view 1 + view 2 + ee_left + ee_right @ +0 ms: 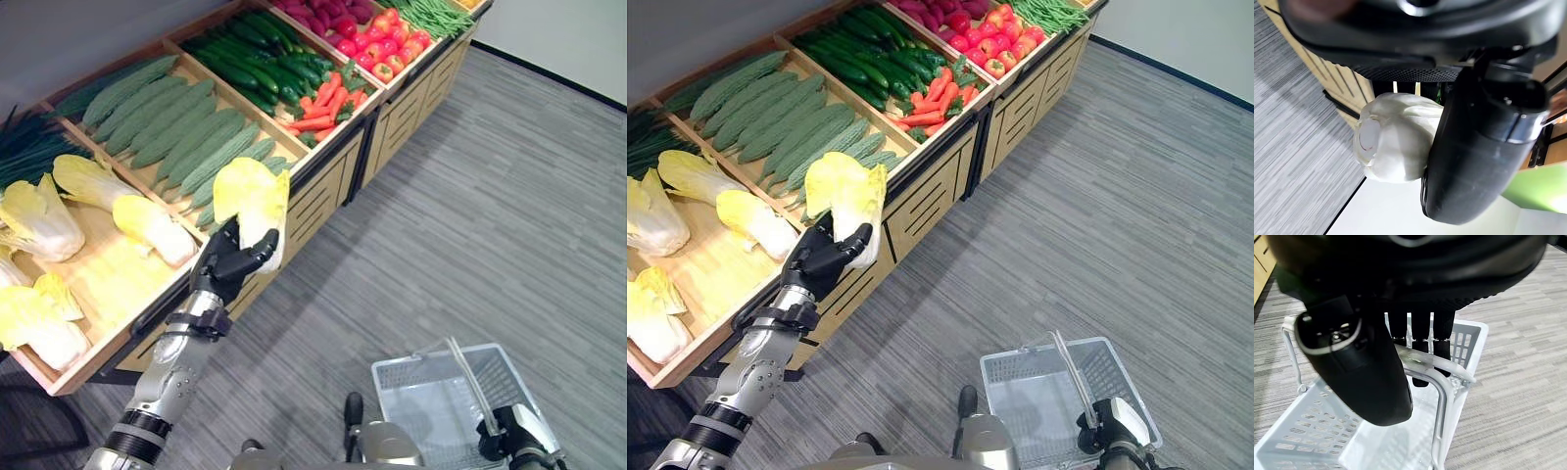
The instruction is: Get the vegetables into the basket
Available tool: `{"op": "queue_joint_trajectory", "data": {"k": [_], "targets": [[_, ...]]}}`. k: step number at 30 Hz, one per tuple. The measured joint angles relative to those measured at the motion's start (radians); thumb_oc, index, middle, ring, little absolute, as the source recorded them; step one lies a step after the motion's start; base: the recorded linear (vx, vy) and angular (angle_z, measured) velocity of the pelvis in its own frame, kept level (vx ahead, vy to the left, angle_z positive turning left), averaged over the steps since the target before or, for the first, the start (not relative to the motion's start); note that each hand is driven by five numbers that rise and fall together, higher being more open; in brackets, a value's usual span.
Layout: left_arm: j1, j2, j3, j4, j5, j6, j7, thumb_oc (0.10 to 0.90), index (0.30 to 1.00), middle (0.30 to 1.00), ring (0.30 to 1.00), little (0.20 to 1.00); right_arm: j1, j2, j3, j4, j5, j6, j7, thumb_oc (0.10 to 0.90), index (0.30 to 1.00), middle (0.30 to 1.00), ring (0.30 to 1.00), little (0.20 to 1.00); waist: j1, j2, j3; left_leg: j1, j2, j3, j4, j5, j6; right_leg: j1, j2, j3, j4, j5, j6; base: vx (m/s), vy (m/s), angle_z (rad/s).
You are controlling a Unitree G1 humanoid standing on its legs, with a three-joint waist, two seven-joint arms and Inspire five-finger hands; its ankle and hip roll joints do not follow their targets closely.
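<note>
My left hand (pixel 227 262) is shut on a yellow-white napa cabbage (pixel 252 201), held above the front edge of the wooden produce stand (pixel 323 176). Its pale cut stem end (pixel 1393 142) shows past the thumb in the left wrist view. My right hand (pixel 509 431) at the lower right is shut on the handle (pixel 1430 367) of a light grey plastic basket (pixel 421 397), which hangs empty above the carpet. More cabbages (pixel 147 227) lie in the stand's near compartment.
The stand's other compartments hold bitter gourds (pixel 176 127), cucumbers (pixel 257 54), carrots (pixel 323 103), tomatoes (pixel 384 44) and green beans (pixel 431 15). Grey carpet (pixel 470 225) stretches right of the stand, between it and the basket.
</note>
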Motion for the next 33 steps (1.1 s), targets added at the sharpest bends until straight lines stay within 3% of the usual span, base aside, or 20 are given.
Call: {"op": "queue_joint_trajectory", "data": {"k": [2, 4, 5, 7, 10, 12, 13, 14, 15, 16, 17, 18, 21, 23, 25, 26, 27, 29, 30, 33], "targets": [[-0.001, 0.000, -0.016, 0.005, 0.011, 0.004, 0.000, 0.400, 0.300, 0.300, 0.300, 0.300, 0.009, 0.001, -0.005, 0.017, 0.003, -0.003, -0.003, 0.400, 0.300, 0.300, 0.300, 0.300, 0.006, 0.002, 0.002, -0.009, 0.005, -0.058, 0.069, 0.010, -0.030, -0.004, 0.015, 0.041, 0.002, -0.004, -0.026, -0.01, -0.058, -0.38], [0.007, 0.002, -0.013, 0.015, 0.011, 0.001, 0.005, 0.400, 0.300, 0.300, 0.300, 0.300, -0.009, -0.009, -0.002, 0.039, 0.004, -0.010, -0.005, 0.400, 0.300, 0.300, 0.300, 0.300, 0.049, -0.021, 0.007, -0.069, 0.001, -0.245, 0.206, -0.013, -0.040, -0.026, -0.001, 0.133, 0.019, -0.004, -0.041, 0.00, 0.037, -1.05], [0.007, -0.002, -0.016, 0.015, 0.014, 0.001, 0.004, 0.400, 0.300, 0.300, 0.300, 0.300, -0.021, -0.024, -0.004, 0.048, 0.010, -0.012, -0.008, 0.400, 0.300, 0.300, 0.300, 0.300, 0.059, -0.015, 0.005, -0.090, -0.027, -0.344, 0.196, -0.042, -0.061, -0.033, -0.001, 0.176, 0.006, -0.008, -0.056, 0.04, 0.049, -1.21], [-0.014, -0.018, -0.021, 0.014, 0.031, 0.000, -0.001, 0.400, 0.300, 0.300, 0.300, 0.300, -0.081, -0.045, -0.025, 0.087, 0.034, 0.010, -0.012, 0.400, 0.300, 0.300, 0.300, 0.300, 0.054, -0.007, 0.007, -0.122, -0.095, -0.525, -0.011, -0.060, -0.064, -0.036, -0.009, 0.259, -0.068, 0.033, -0.077, 0.12, 0.092, -1.08], [-0.022, -0.038, -0.026, 0.015, 0.037, -0.001, 0.001, 0.400, 0.300, 0.300, 0.300, 0.300, -0.116, -0.046, -0.025, 0.112, 0.062, 0.016, -0.013, 0.400, 0.300, 0.300, 0.300, 0.300, 0.067, -0.007, 0.010, -0.165, -0.150, -0.726, -0.133, -0.044, -0.044, -0.058, 0.003, 0.341, -0.071, 0.032, -0.078, 0.10, 0.103, -0.94], [-0.022, -0.039, -0.027, 0.016, 0.037, -0.002, 0.004, 0.400, 0.300, 0.300, 0.300, 0.300, -0.121, -0.047, -0.025, 0.106, 0.077, 0.008, -0.018, 0.400, 0.300, 0.300, 0.300, 0.300, 0.080, -0.007, 0.010, -0.191, -0.178, -0.732, -0.102, -0.060, -0.025, -0.073, 0.008, 0.394, -0.069, 0.031, -0.077, 0.09, 0.203, -1.27], [-0.020, -0.044, -0.024, 0.016, 0.036, -0.006, 0.003, 0.400, 0.300, 0.300, 0.300, 0.300, -0.122, -0.049, -0.025, 0.097, 0.084, -0.011, -0.026, 0.400, 0.300, 0.300, 0.300, 0.300, 0.109, 0.030, 0.016, -0.215, -0.159, -0.704, -0.057, -0.056, 0.041, -0.081, 0.031, 0.403, -0.055, 0.004, -0.023, 0.12, 0.273, -1.53], [-0.019, -0.051, -0.018, 0.014, 0.036, -0.007, 0.007, 0.400, 0.300, 0.300, 0.300, 0.300, -0.135, -0.039, -0.025, 0.094, 0.085, -0.014, -0.025, 0.400, 0.300, 0.300, 0.300, 0.300, 0.123, 0.052, 0.026, -0.216, -0.126, -0.660, -0.051, -0.034, 0.066, -0.132, 0.053, 0.370, 0.080, -0.023, -0.006, 0.13, 0.304, -1.16], [-0.019, -0.045, -0.024, 0.013, 0.036, -0.009, 0.009, 0.400, 0.300, 0.300, 0.300, 0.300, -0.114, -0.015, -0.026, 0.094, 0.088, -0.007, -0.021, 0.400, 0.300, 0.300, 0.300, 0.300, 0.112, 0.046, 0.026, -0.215, -0.120, -0.650, -0.068, -0.038, 0.065, -0.167, 0.055, 0.332, 0.260, -0.103, 0.016, 0.07, 0.229, -0.07], [-0.020, -0.027, -0.037, 0.001, 0.036, -0.009, 0.004, 0.400, 0.300, 0.300, 0.300, 0.300, -0.075, 0.002, -0.026, 0.084, 0.088, -0.008, -0.016, 0.400, 0.300, 0.300, 0.300, 0.300, 0.103, 0.013, 0.028, -0.203, -0.145, -0.648, -0.091, -0.036, 0.061, -0.139, 0.025, 0.320, 0.310, -0.162, 0.025, 0.08, 0.292, 0.19], [-0.018, 0.008, -0.037, -0.010, 0.036, -0.016, 0.002, 0.400, 0.300, 0.300, 0.300, 0.300, -0.055, 0.024, -0.033, 0.084, 0.090, -0.007, -0.015, 0.400, 0.300, 0.300, 0.300, 0.300, 0.099, -0.054, 0.037, -0.198, -0.203, -0.620, -0.089, -0.015, 0.063, -0.081, -0.029, 0.359, 0.209, -0.233, 0.048, 0.03, 0.267, -0.13], [-0.012, 0.010, -0.033, 0.004, 0.031, -0.020, 0.013, 0.400, 0.300, 0.300, 0.300, 0.300, -0.086, 0.024, -0.048, 0.099, 0.099, 0.001, -0.018, 0.400, 0.300, 0.300, 0.300, 0.300, 0.093, -0.040, 0.049, -0.194, -0.201, -0.610, -0.084, 0.002, 0.089, -0.072, -0.030, 0.384, 0.177, -0.223, 0.077, 0.03, 0.249, -0.80], [0.001, 0.028, -0.031, 0.011, 0.032, -0.020, 0.016, 0.400, 0.300, 0.300, 0.300, 0.300, -0.104, 0.020, -0.043, 0.055, 0.100, 0.001, -0.021, 0.400, 0.300, 0.300, 0.300, 0.300, 0.080, -0.043, 0.051, -0.162, -0.231, -0.530, -0.100, 0.024, 0.101, -0.058, -0.053, 0.465, 0.114, -0.136, 0.077, 0.00, 0.264, -1.06], [0.000, 0.020, -0.028, 0.013, 0.032, -0.024, 0.015, 0.400, 0.300, 0.300, 0.300, 0.300, -0.110, 0.036, -0.028, 0.030, 0.100, 0.003, -0.019, 0.400, 0.300, 0.300, 0.300, 0.300, 0.069, -0.050, 0.056, -0.131, -0.251, -0.453, -0.107, 0.014, 0.127, -0.062, -0.071, 0.454, 0.089, -0.083, 0.082, -0.05, 0.120, -1.06], [-0.012, 0.031, -0.024, 0.016, 0.035, -0.024, 0.015, 0.400, 0.300, 0.300, 0.300, 0.300, -0.115, 0.052, -0.014, 0.008, 0.100, 0.005, -0.017, 0.400, 0.300, 0.300, 0.300, 0.300, 0.071, -0.047, 0.059, -0.117, -0.246, -0.396, -0.112, 0.007, 0.135, -0.077, -0.079, 0.390, 0.078, -0.041, 0.111, -0.07, 0.087, -0.73], [-0.023, 0.034, -0.021, 0.018, 0.036, -0.025, 0.016, 0.400, 0.300, 0.300, 0.300, 0.300, -0.112, 0.054, -0.011, 0.017, 0.100, 0.004, -0.025, 0.400, 0.300, 0.300, 0.300, 0.300, 0.065, -0.048, 0.060, -0.115, -0.247, -0.378, -0.106, -0.002, 0.145, -0.082, -0.079, 0.304, 0.074, -0.005, 0.101, -0.08, 0.118, -0.86], [-0.026, 0.048, -0.014, 0.029, 0.036, -0.026, 0.020, 0.400, 0.300, 0.300, 0.300, 0.300, -0.120, 0.046, -0.011, 0.033, 0.100, 0.007, -0.027, 0.400, 0.300, 0.300, 0.300, 0.300, 0.098, -0.027, 0.072, -0.068, -0.225, -0.328, -0.127, -0.009, 0.150, -0.109, -0.125, -0.022, 0.202, -0.028, 0.102, -0.02, 0.061, -0.65], [-0.018, 0.056, 0.001, 0.026, 0.037, -0.027, 0.020, 0.400, 0.300, 0.300, 0.300, 0.300, -0.084, 0.036, -0.007, 0.035, 0.096, 0.003, -0.026, 0.400, 0.300, 0.300, 0.300, 0.300, 0.108, -0.024, 0.072, -0.057, -0.223, -0.322, -0.129, -0.015, 0.143, -0.093, -0.164, 0.013, 0.222, -0.035, 0.122, 0.04, -0.007, -0.52], [0.014, 0.061, 0.035, 0.026, 0.037, -0.026, 0.024, 0.400, 0.300, 0.300, 0.300, 0.300, -0.076, 0.037, -0.007, 0.022, 0.095, -0.015, -0.027, 0.400, 0.300, 0.300, 0.300, 0.300, 0.108, -0.023, 0.070, -0.028, -0.220, -0.283, -0.130, -0.023, 0.116, -0.041, -0.148, -0.011, 0.124, -0.062, 0.111, 0.07, -0.214, -0.64], [0.035, 0.012, 0.033, 0.015, 0.058, -0.026, 0.012, 0.400, 0.300, 0.300, 0.300, 0.300, -0.059, 0.036, -0.007, 0.051, 0.090, -0.002, -0.020, 0.400, 0.300, 0.300, 0.300, 0.300, 0.094, 0.000, 0.012, -0.024, -0.180, -0.262, -0.124, -0.024, 0.079, 0.046, -0.073, 0.016, -0.070, -0.012, 0.059, 0.04, -0.273, -0.55]]}}
